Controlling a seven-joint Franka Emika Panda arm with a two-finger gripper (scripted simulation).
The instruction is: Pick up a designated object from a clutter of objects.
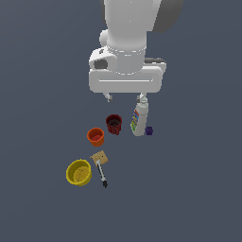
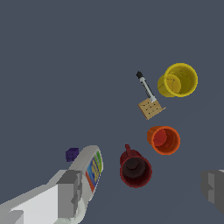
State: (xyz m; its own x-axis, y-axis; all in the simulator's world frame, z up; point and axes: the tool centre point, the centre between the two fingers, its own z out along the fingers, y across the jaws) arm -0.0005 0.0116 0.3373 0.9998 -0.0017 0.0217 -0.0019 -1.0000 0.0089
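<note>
The designated object, a bright yellow cup (image 1: 79, 172) (image 2: 178, 80), stands with its mouth up at the near-left end of the clutter of objects, nothing touching it. My gripper (image 1: 125, 98) (image 2: 142, 190) hangs open and empty well above the floor, far from the yellow cup. It hovers over the dark red cup (image 1: 114, 124) (image 2: 135, 169) and the white bottle (image 1: 139, 118) (image 2: 89, 168). One finger (image 2: 70, 192) lines up with the bottle's cap end; whether it touches the cap I cannot tell.
An orange cup (image 1: 96, 136) (image 2: 163, 140) sits between the red and yellow cups. A tan cracker (image 1: 99, 157) (image 2: 150, 108) and a black marker (image 1: 101, 174) (image 2: 146, 86) lie beside the yellow cup. A tiny purple block (image 1: 149, 131) (image 2: 72, 154) rests by the bottle.
</note>
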